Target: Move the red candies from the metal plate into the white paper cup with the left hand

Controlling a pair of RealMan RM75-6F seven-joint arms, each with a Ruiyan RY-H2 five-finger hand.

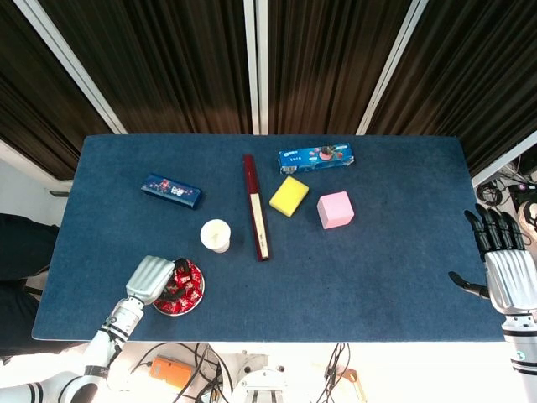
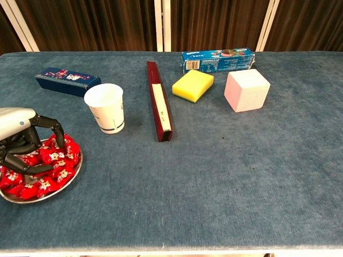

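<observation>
Both views are showing bright, even overhead lighting. The surface is rendering evenly lit, without glare. Soft, short shadows are lying beside the white paper cup and the pink cube. The dark curtains are reading nearly black. Focus is holding sharp throughout; the head view is showing slight bending of the surface edges.
</observation>
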